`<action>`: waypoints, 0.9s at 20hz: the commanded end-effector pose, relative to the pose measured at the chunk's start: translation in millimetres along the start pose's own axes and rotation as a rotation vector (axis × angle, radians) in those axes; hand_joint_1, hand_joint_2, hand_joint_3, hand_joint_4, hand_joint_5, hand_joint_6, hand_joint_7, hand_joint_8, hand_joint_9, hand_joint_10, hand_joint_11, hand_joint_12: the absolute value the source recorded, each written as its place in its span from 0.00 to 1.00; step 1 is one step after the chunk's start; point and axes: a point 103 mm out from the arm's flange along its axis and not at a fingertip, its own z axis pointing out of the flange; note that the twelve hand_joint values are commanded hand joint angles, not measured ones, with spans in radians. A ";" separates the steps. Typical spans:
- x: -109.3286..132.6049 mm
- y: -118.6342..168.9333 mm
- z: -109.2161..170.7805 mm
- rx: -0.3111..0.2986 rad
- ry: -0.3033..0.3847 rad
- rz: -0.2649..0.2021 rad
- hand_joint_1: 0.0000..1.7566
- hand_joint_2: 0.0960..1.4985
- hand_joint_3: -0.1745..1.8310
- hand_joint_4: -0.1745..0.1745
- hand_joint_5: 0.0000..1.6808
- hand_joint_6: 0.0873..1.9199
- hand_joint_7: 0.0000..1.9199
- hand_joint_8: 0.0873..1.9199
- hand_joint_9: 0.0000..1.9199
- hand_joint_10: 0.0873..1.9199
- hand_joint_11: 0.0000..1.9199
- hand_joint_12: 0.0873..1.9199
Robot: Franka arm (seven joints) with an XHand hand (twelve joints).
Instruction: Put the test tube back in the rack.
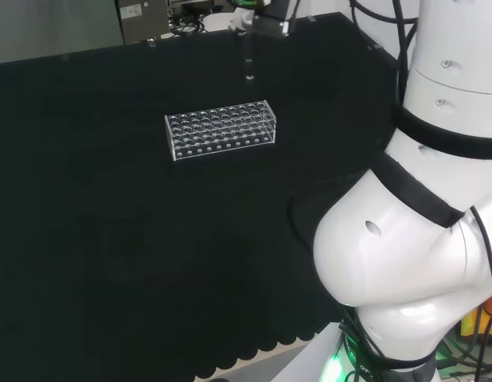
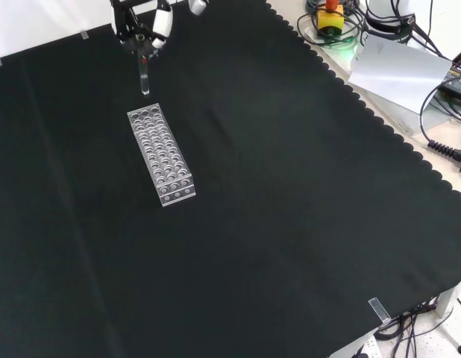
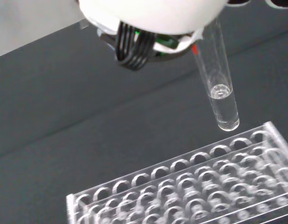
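Observation:
A clear test tube hangs upright from my hand, whose fingers pinch its top end. It is in the air just beyond the far short end of the clear plastic rack in the front view, and its bottom is above rack height. In the head view the test tube hangs under the hand, behind the right end of the rack. Close up in the wrist view, the test tube holds a little clear liquid. Its tip hovers above the rack near an edge row, below the blurred hand.
The rack lies alone on the black cloth. The arm's white links fill the right of the head view. Beyond the cloth's scalloped edge in the front view lie papers, cables and a yellow device. A small clear piece sits at the near edge.

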 end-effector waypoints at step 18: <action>18.9 21.0 64.5 0.093 0.071 -0.034 0.70 0.39 0.41 0.00 0.81 0.23 0.89 0.22 0.83 0.25 0.68 0.42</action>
